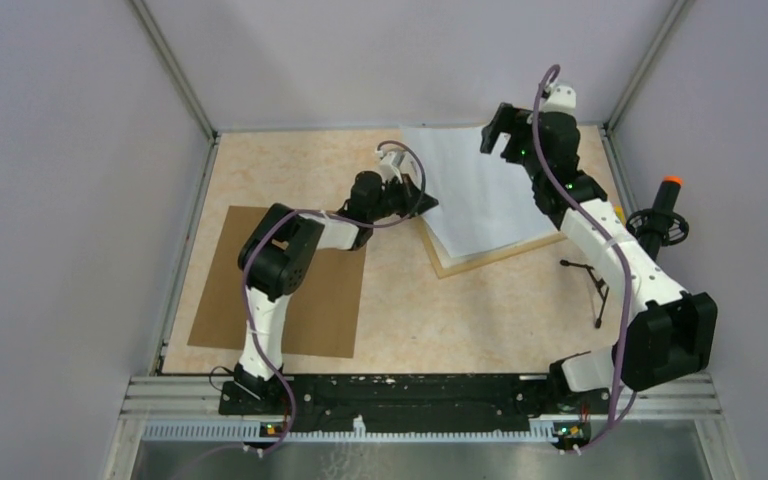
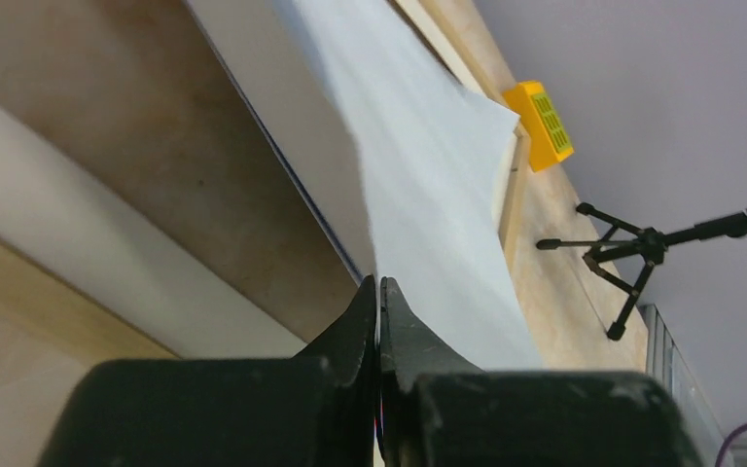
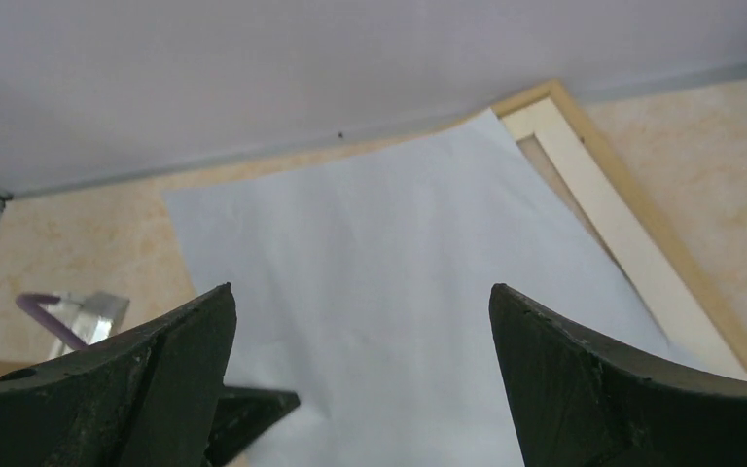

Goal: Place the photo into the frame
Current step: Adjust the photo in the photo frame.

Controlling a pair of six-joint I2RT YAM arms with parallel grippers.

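Left hand (image 2: 379, 297): shut tight, clamped on one edge of the photo (image 2: 428, 195). The photo lies white side up, askew across the frame (image 2: 512, 185) beyond the fingertips. Right hand (image 3: 360, 292): fingers wide apart, holding nothing, photo directly beneath. Advised: keep the sheet low, square its corners to the moulding, and avoid creasing.

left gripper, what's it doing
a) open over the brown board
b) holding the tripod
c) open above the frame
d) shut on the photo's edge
d: the left gripper is pinched shut on the edge of the photo, which lies white side up.
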